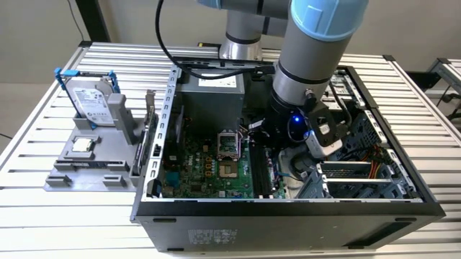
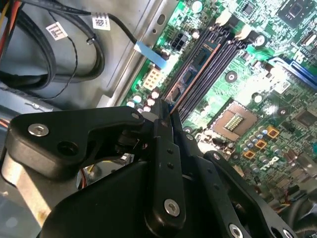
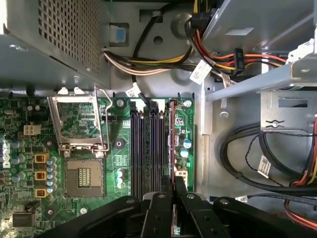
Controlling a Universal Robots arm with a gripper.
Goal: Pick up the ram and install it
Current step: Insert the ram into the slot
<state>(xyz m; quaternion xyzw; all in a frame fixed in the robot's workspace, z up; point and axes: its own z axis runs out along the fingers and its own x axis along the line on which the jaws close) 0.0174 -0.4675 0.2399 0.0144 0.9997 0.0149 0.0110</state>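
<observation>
While my gripper (image 3: pixel 174 196) is clenched on the ram (image 3: pixel 173 144), the stick runs edge-on straight ahead toward 12 o'clock | its long axis lies along the black slots (image 3: pixel 146 148), over the one nearest the case wall | beyond, at 10 o'clock, the open processor socket (image 3: pixel 79 126)
</observation>
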